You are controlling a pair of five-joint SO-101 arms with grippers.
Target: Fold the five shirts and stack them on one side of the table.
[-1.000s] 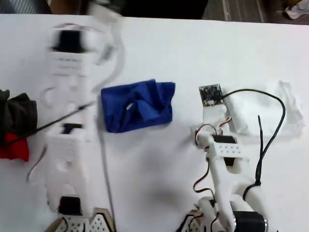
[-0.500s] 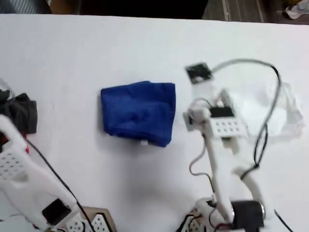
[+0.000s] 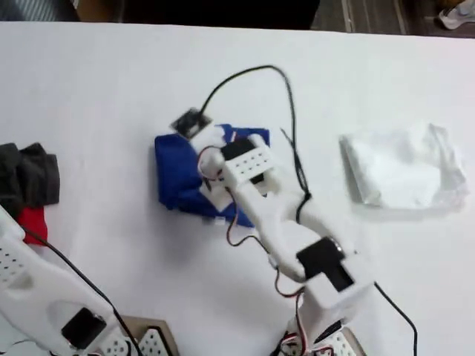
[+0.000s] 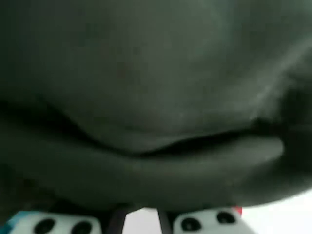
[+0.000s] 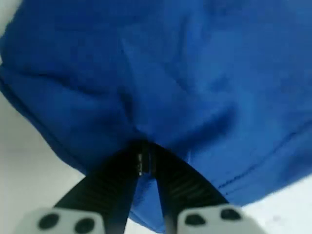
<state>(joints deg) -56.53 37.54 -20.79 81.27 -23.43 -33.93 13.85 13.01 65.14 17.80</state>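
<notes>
1. Over the last half second the right arm (image 3: 274, 215) has swung from beside the white shirt (image 3: 401, 167) across to the blue shirt (image 3: 174, 174). The blue shirt has kept its place.
2. The right arm's fingers (image 5: 109, 187) are closed together, over the blue shirt near its edge.
3. The blue shirt lies bunched in a rough rectangle near the middle of the worktop (image 3: 111, 81), partly under the right arm's wrist.
4. The white shirt lies crumpled on the right side, well apart from the blue one.
5. A dark grey shirt (image 3: 33, 174) sits at the left edge with a red shirt (image 3: 30, 222) touching it on the near side.
6. The left arm (image 3: 37, 297) is at the near left corner, just beside the red shirt. Its wrist view looks closely at dark grey cloth.
7. A black cable (image 3: 289, 111) loops above the right arm.
</notes>
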